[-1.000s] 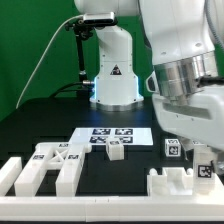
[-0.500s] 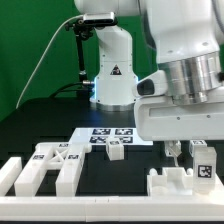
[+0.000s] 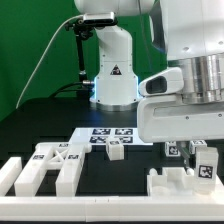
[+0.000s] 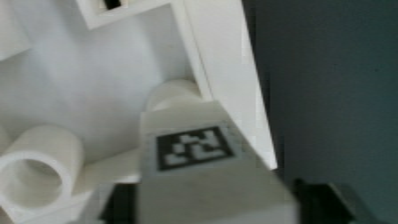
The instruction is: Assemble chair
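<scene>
Chair parts (image 3: 45, 165) lie loose on the bench (image 3: 40, 122), seemingly none joined yet. Lower right in the exterior view, the gripper (image 4: 217, 203) straddles a tagged block (image 4: 199, 145). Whether it grips cannot be told.

White chair parts (image 3: 40, 172) carry black-and-white tags (image 3: 203, 170); table (image 3: 40, 125) black.

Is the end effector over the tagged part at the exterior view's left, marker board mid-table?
No: the end effector is at the exterior view's right, over the tagged part; the marker board is mid-table. The exterior view shows it.
</scene>
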